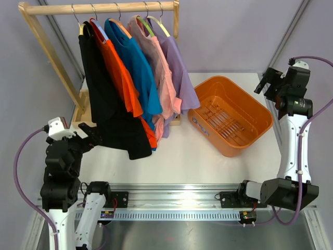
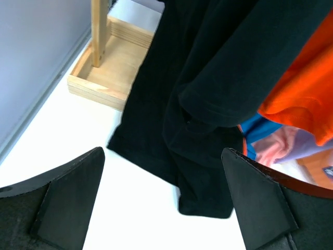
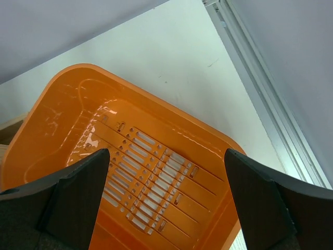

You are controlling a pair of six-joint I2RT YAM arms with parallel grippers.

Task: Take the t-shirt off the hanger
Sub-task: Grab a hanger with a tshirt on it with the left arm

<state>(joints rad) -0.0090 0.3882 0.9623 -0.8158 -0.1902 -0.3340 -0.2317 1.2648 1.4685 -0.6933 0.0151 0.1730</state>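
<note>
Top external view: a wooden rack point(image 1: 99, 8) stood on the white surface point(image 1: 171, 156) at 11 o'clock. Five garments hung from its rail, each on its own hanger. From 9 o'clock toward 3 o'clock the order was:
- black t-shirt point(image 1: 106, 104)
- orange t-shirt point(image 1: 120, 78)
- blue t-shirt point(image 1: 138, 67)
- pink t-shirt point(image 1: 158, 73)
- purple t-shirt point(image 1: 179, 73)

The black t-shirt was on its hanger point(image 1: 81, 28), at the 9 o'clock end of the row. Its hem hung down close to the surface at 7 o'clock from the rack. An orange basket point(image 1: 234, 148) sat on the surface at 3 o'clock, just beside the purple t-shirt.

The left pincer point(image 1: 96, 136) was at 8 o'clock, near the lower edge of the black t-shirt. Whether it touched the cloth could not be told from this view. The right pincer point(image 1: 267, 82) was at 2 o'clock, beyond the far rim of the basket.

Left wrist view: the left pincer point(image 2: 164, 172) had its jaws spread wide, with nothing between them. The black t-shirt point(image 2: 208, 78) hung ahead at 12 o'clock, clear of both fingers. The rack base point(image 2: 104, 78) lay at 11 o'clock and the orange t-shirt point(image 2: 302, 88) at 2 o'clock.

Right wrist view: the right pincer point(image 3: 166, 156) was likewise spread wide and held nothing. It looked down on the basket point(image 3: 62, 120).
</note>
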